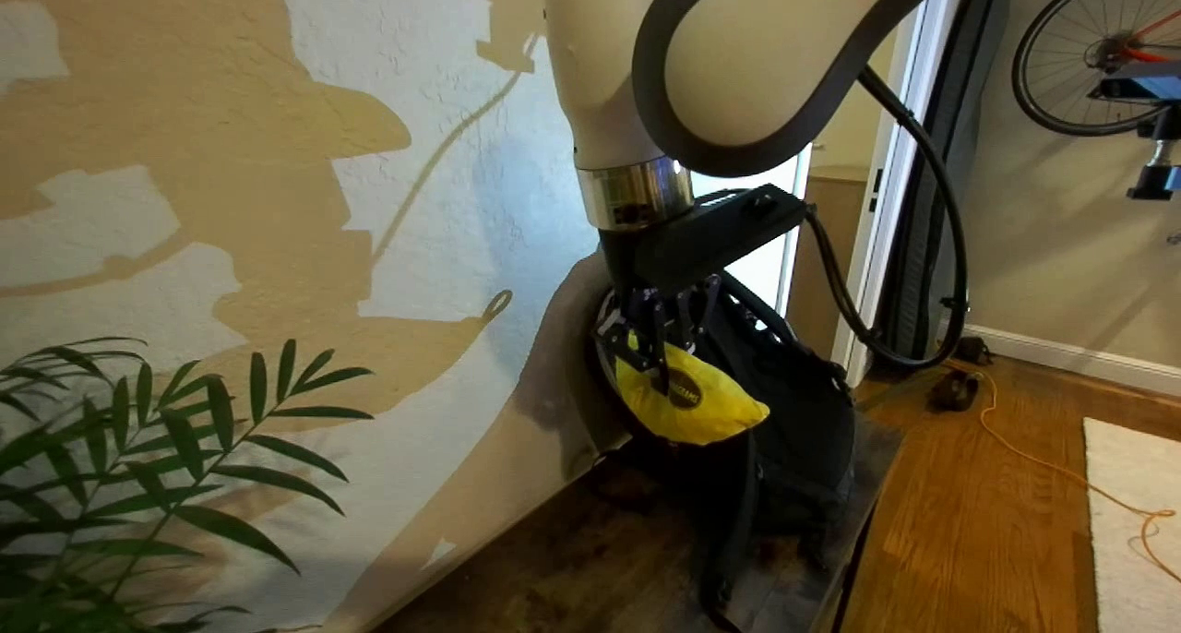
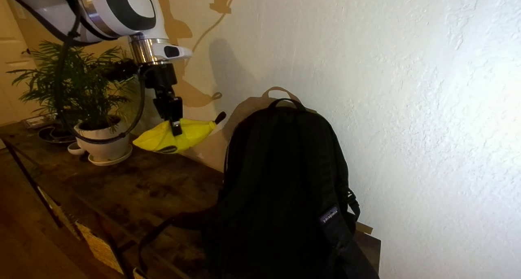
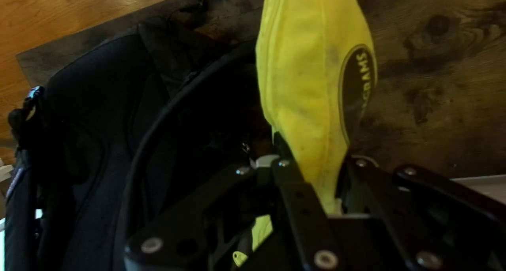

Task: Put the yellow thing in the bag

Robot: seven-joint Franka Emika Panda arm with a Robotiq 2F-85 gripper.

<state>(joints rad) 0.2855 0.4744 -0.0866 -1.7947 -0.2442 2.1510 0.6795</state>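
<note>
One yellow banana-shaped fabric pouch (image 2: 193,133) pinched in one black two-fingered gripper (image 2: 176,126), beside one large black fabric backpack (image 2: 285,181).

Pouch (one dark oval label (image 3: 357,87)) above dark brown wooden surface (image 2: 158,185), near the backpack; can't tell if touching. Two fingers (image 3: 292,184) squeeze its sides. Backpack upright on the surface, one top handle loop (image 2: 287,100). One green leafy plant (image 2: 83,83) in one round white pot (image 2: 106,150); in an exterior view, one spoked bicycle wheel (image 1: 1107,53).

The wrist view's top edge chops off one end of the yellow thing (image 3: 308,65), and the inside of the bag (image 3: 110,105) is lost in black! Over in an exterior view, the frame crops a plant (image 1: 184,441) and a bicycle (image 1: 1107,53).
</note>
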